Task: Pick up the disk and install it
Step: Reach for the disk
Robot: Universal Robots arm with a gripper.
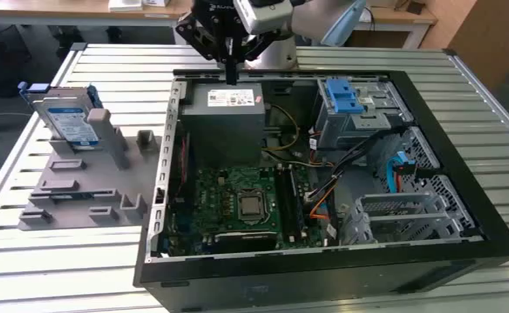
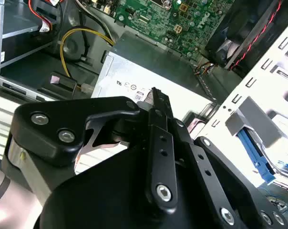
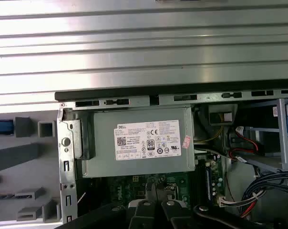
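The disk (image 1: 70, 119), a silver hard drive with a white-and-blue label and blue side rails, stands on edge in a grey holder (image 1: 89, 189) on the exterior view's left, outside the computer. My gripper (image 1: 231, 75) hangs well to its right, above the back edge of the grey power-supply box (image 1: 228, 117). Its black fingers are pressed together with nothing between them. In the second wrist view the gripper (image 2: 155, 94) points at the box's white sticker. In the first wrist view the gripper (image 3: 156, 190) sits over the green board beside that box (image 3: 139, 143).
The open black computer case (image 1: 472, 195) lies on a slatted metal table (image 1: 115, 59). Inside are the motherboard (image 1: 237, 202), loose cables, a blue latch on a grey metal cage (image 1: 346, 98) and a perforated metal bay (image 1: 402, 218). Desks stand behind the table.
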